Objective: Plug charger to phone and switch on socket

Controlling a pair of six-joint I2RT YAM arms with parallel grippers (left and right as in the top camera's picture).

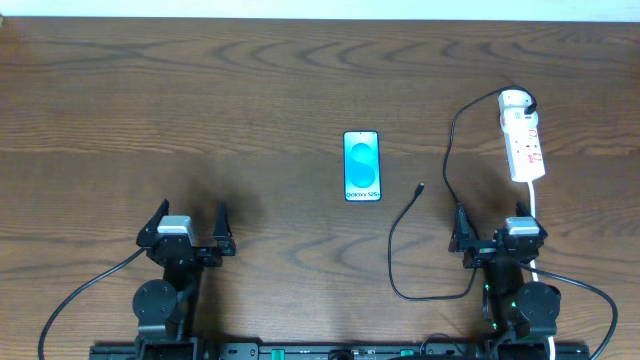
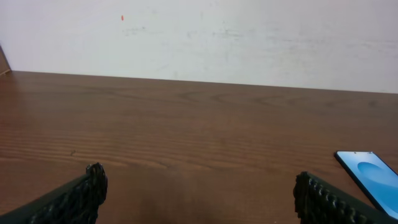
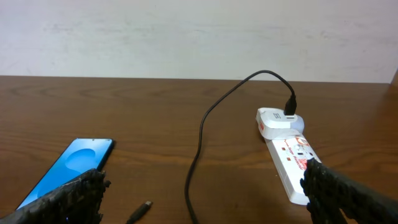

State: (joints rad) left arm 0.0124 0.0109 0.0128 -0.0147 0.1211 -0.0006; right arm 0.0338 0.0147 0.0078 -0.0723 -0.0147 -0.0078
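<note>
The phone [image 1: 362, 166] lies flat mid-table, cyan screen up; it also shows in the left wrist view [image 2: 371, 177] and right wrist view [image 3: 68, 164]. The white power strip [image 1: 524, 148] lies at the far right, also in the right wrist view [image 3: 292, 165]. The charger's white adapter [image 1: 515, 100] sits plugged in at its far end [image 3: 278, 121]. Its black cable [image 1: 450, 150] loops down to a free plug tip [image 1: 420, 187], lying right of the phone [image 3: 140, 211]. My left gripper [image 1: 188, 228] is open and empty at the front left. My right gripper [image 1: 497, 228] is open and empty near the strip's front end.
The strip's white cord [image 1: 535, 200] runs toward the front past my right gripper. The cable's lower loop [image 1: 420, 295] lies just left of the right arm's base. A pale wall [image 2: 199, 37] stands behind the table's far edge.
</note>
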